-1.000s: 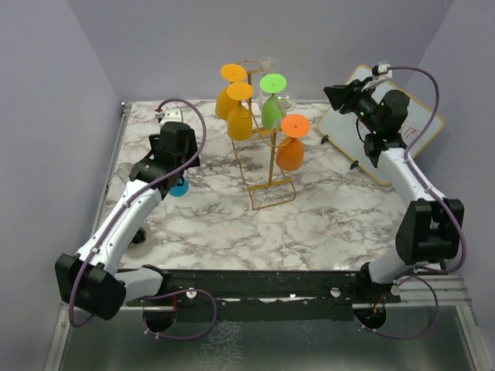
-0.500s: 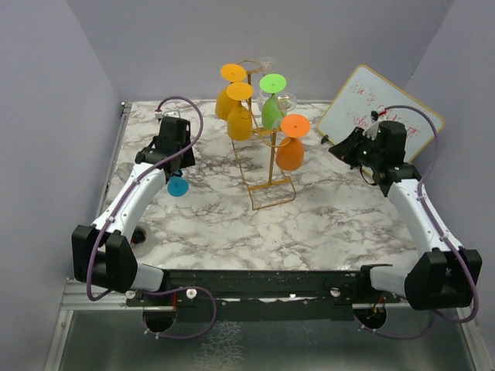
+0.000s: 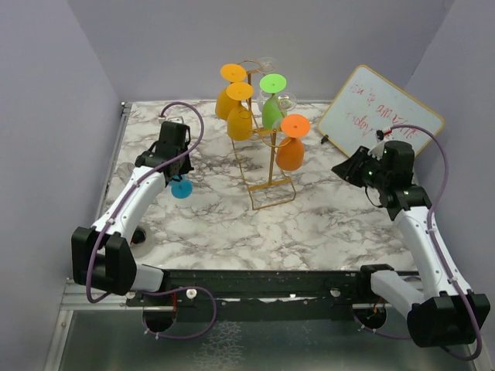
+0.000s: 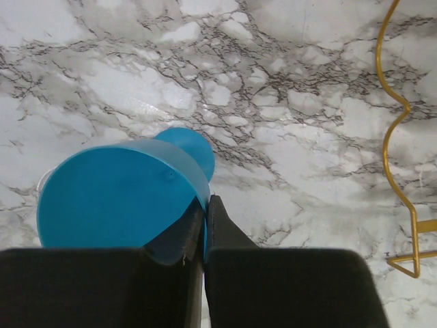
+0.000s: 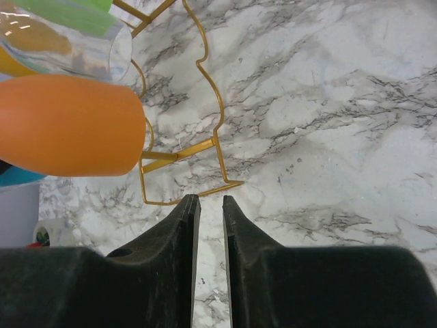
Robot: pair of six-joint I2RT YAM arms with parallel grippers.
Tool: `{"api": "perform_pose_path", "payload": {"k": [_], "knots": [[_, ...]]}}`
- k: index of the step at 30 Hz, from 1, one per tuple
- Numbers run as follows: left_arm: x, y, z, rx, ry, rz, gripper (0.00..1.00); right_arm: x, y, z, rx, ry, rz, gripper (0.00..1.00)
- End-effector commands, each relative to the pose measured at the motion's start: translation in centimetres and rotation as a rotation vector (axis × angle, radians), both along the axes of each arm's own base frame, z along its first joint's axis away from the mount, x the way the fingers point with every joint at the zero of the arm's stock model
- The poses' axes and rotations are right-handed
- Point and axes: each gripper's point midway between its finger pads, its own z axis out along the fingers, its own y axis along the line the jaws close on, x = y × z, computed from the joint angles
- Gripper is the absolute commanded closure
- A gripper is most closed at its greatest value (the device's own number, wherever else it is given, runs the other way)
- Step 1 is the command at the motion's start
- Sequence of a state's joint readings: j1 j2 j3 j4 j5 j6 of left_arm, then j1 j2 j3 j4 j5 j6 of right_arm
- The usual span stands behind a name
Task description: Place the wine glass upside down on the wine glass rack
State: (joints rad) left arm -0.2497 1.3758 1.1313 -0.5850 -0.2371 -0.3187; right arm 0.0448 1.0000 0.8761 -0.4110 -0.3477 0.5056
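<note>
A blue wine glass [image 4: 116, 198] stands on the marble table at the left, its round foot [image 3: 181, 188] showing under the arm. My left gripper [image 4: 205, 201] is shut on the wall of the blue bowl, pinching the rim between its fingers; from above it [image 3: 176, 171] stands left of the rack. The golden wire wine glass rack [image 3: 269, 166] stands mid-table, its base wire visible in the left wrist view [image 4: 399, 137] and the right wrist view [image 5: 205, 89]. My right gripper [image 5: 210, 199] is open a narrow gap with nothing in it, right of the rack [image 3: 340, 168].
Orange [image 3: 291, 151], yellow [image 3: 239, 120], green [image 3: 271, 108] and clear [image 3: 286, 100] glasses hang upside down on the rack. A whiteboard [image 3: 379, 108] leans at the back right. A small round object [image 3: 139, 236] lies beside the left arm.
My left gripper has closed onto the blue glass's rim. The right arm has swung down and toward the near right, uncovering the whiteboard.
</note>
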Motion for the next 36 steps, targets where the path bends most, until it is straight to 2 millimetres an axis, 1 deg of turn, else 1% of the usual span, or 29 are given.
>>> {"api": "perform_pose_path", "payload": {"k": [1,3,5,7,9,12,14,16,18,20,23,27,30,33,36], "knots": [[-0.4,-1.7,3.0,-0.091,-0.064,-0.086,1.00,-0.4,-1.9,1.6,-0.055,-0.025,-0.108,0.75],[-0.3,-2.5,5.3,-0.135,-0.121,-0.110,1.00,-0.4,-2.0,2.6,-0.060,-0.047,-0.107,0.72],[-0.3,-3.0,7.7,-0.177,-0.183,-0.121,1.00,-0.6,-1.4,3.7,-0.059,-0.074,-0.064,0.66],[-0.7,-3.4,10.0,-0.212,-0.242,-0.137,1.00,-0.8,-1.0,5.1,-0.039,-0.121,-0.044,0.65],[-1.2,-3.7,12.6,-0.255,-0.319,-0.148,1.00,-1.1,-0.4,7.1,-0.009,-0.180,-0.023,0.63],[-2.4,-3.7,15.9,-0.302,-0.421,-0.151,1.00,-1.4,0.4,10.0,0.029,-0.250,0.014,0.60],[-3.2,-3.4,17.9,-0.324,-0.487,-0.139,1.00,-1.7,1.1,11.9,0.047,-0.310,0.059,0.60],[-4.2,-3.3,19.8,-0.358,-0.552,-0.135,1.00,-2.1,1.6,13.4,0.066,-0.368,0.090,0.58],[-5.0,-3.3,21.5,-0.394,-0.609,-0.138,1.00,-2.5,2.3,14.4,0.097,-0.407,0.119,0.57],[-5.7,-3.3,22.9,-0.423,-0.657,-0.138,1.00,-2.9,3.1,15.2,0.147,-0.429,0.157,0.57],[-6.4,-3.5,24.6,-0.452,-0.697,-0.163,1.00,-3.5,4.4,16.9,0.205,-0.473,0.212,0.55],[-7.3,-3.6,26.1,-0.475,-0.735,-0.174,1.00,-3.6,4.5,18.6,0.181,-0.510,0.206,0.55],[-7.8,-3.5,27.2,-0.490,-0.769,-0.180,1.00,-3.4,5.3,19.0,0.182,-0.517,0.225,0.55],[-8.3,-3.4,28.4,-0.504,-0.806,-0.183,1.00,-3.0,7.5,19.5,0.174,-0.520,0.268,0.53],[-8.9,-3.2,29.6,-0.521,-0.854,-0.180,1.00,-2.8,11.7,20.6,0.123,-0.544,0.342,0.52]]}}
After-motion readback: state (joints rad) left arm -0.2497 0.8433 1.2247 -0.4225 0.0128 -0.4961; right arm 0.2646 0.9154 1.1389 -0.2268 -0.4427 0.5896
